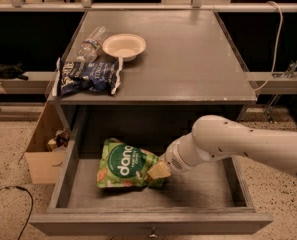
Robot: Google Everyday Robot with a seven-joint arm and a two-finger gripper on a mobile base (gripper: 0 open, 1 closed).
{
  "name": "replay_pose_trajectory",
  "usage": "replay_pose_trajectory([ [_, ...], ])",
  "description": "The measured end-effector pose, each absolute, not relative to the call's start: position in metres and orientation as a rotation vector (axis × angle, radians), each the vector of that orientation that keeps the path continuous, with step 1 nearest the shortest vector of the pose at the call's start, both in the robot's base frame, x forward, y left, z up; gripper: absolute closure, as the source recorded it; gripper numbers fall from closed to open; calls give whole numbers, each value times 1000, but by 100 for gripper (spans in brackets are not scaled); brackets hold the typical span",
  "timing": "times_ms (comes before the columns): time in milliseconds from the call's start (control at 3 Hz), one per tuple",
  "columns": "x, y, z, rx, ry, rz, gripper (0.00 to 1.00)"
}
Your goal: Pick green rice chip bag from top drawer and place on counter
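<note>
The green rice chip bag (pixel 124 165) lies flat in the open top drawer (pixel 208 191), left of its middle, with the "dang" oval facing up. My gripper (pixel 158 172) reaches in from the right on the white arm (pixel 238 144) and sits at the bag's right edge, touching or overlapping its lower right corner. The counter (pixel 188 59) is the grey cabinet top above the drawer.
On the counter's left side lie a dark blue and white snack bag (pixel 88 76), a clear plastic bottle (pixel 90 45) and a white bowl (pixel 124 46). A cardboard box (pixel 43 154) stands on the floor left of the drawer. A cable (pixel 275 39) hangs at the right.
</note>
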State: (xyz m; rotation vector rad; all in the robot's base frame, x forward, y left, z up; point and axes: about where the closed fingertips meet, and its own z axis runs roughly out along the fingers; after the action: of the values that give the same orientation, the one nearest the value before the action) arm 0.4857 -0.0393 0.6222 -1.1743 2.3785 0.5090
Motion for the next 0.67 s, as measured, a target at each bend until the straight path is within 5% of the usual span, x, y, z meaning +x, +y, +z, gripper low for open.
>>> replay_pose_trajectory([
  [667, 490, -121, 690, -1338, 2361, 326, 100],
])
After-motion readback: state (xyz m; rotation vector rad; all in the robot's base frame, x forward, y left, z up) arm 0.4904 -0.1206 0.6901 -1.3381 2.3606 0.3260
